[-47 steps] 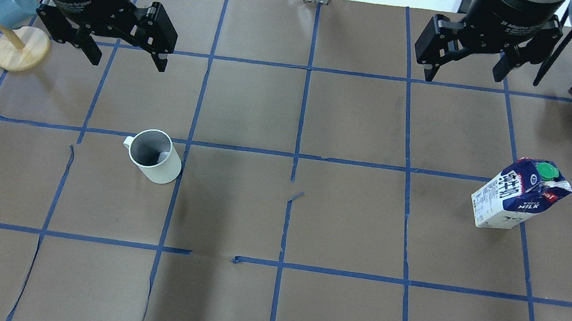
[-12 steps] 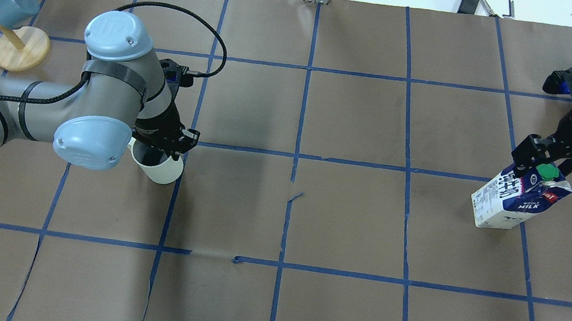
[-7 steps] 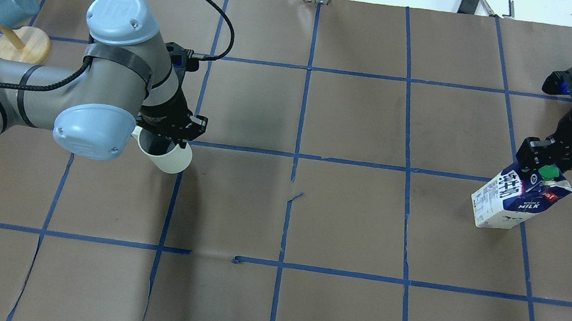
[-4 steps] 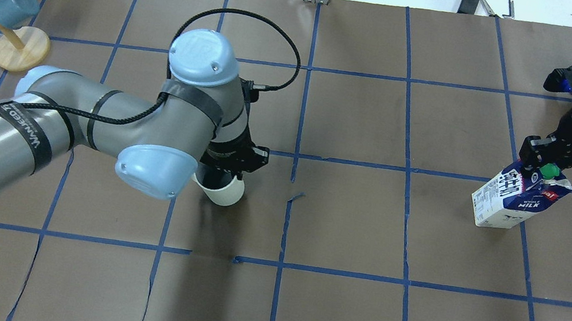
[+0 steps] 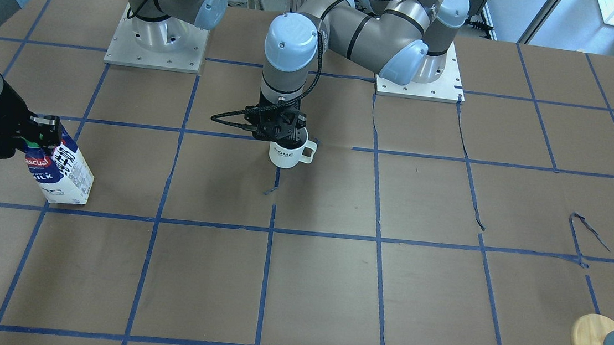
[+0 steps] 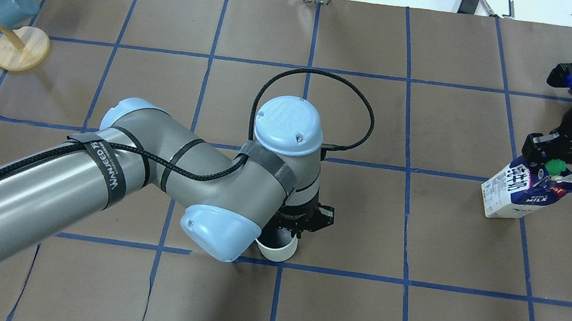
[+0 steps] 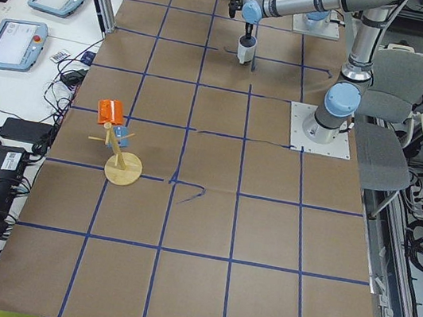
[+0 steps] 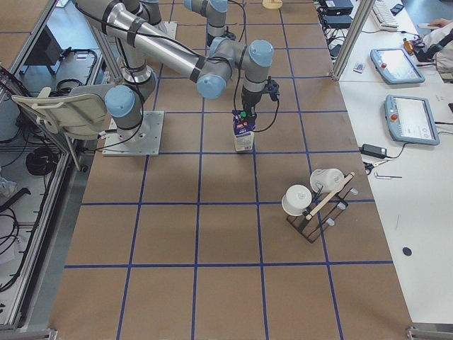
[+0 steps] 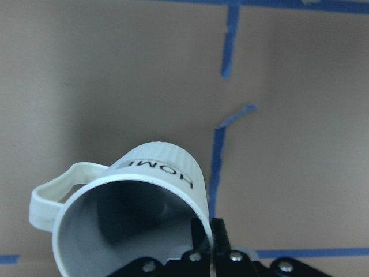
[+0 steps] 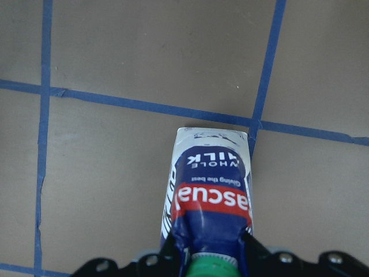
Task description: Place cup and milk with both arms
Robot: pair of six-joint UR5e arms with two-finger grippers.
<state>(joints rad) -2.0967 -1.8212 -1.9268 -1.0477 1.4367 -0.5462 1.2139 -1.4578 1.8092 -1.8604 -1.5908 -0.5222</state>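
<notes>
The left gripper [image 5: 281,131] is pinching the cup [image 5: 286,155] by its rim, one finger inside, so it is hanging just below the jaws, likely for carrying. The right gripper [image 6: 544,162] is clamping the milk [image 6: 522,191] at its gable top, carton directly beneath the jaws.

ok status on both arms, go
Left hand shut on HOME mug, mid-table. Right hand shut on top of Pascual milk carton. Mug tree far off, left edge.
</notes>
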